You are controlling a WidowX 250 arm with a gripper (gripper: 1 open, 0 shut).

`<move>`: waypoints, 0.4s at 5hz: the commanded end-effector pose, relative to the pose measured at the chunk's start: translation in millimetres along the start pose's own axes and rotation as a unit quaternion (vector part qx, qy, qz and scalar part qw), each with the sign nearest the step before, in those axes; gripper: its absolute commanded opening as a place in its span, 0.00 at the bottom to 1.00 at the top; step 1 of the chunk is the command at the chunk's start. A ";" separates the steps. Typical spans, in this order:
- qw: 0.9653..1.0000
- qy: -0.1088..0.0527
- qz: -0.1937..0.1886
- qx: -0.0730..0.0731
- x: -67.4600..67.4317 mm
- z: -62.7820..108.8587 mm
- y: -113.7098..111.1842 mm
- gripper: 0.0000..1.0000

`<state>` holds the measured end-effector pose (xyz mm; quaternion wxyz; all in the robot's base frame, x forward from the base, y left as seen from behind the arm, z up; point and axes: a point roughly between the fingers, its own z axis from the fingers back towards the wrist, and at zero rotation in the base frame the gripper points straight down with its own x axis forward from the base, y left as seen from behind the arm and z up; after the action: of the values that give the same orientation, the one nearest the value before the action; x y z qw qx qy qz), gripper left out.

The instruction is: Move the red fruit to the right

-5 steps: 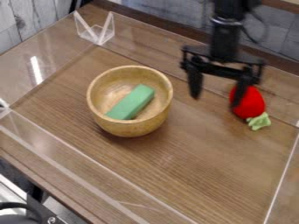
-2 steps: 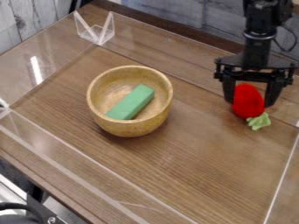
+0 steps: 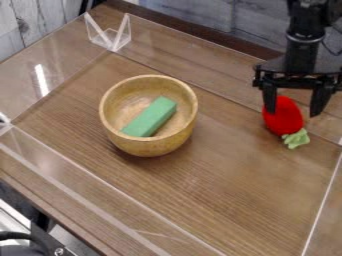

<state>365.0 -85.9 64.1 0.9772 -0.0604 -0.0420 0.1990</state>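
The red fruit lies on the wooden table at the right, its pale green leafy tip pointing to the front right. My gripper hangs from a black arm directly over it, open, with one dark finger on the fruit's left and the other at its right. The fingers straddle the fruit's upper part without closing on it.
A wooden bowl holding a green rectangular block stands left of centre. Clear acrylic walls ring the table, with a clear bracket at the back left. Bare wood lies in front of the bowl and fruit.
My gripper has travelled right from beside the fruit's left to directly over it, and its fingers now straddle the fruit. The fruit and the bowl have stayed put.
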 end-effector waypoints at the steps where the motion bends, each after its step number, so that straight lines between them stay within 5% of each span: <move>1: 0.999 -0.031 0.009 -0.010 10.0 11.9 11.8 1.00; 2: 0.999 -0.038 0.004 -0.017 3.3 18.2 8.0 1.00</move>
<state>356.2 -73.5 52.8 0.9754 -0.0549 -0.0431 0.2091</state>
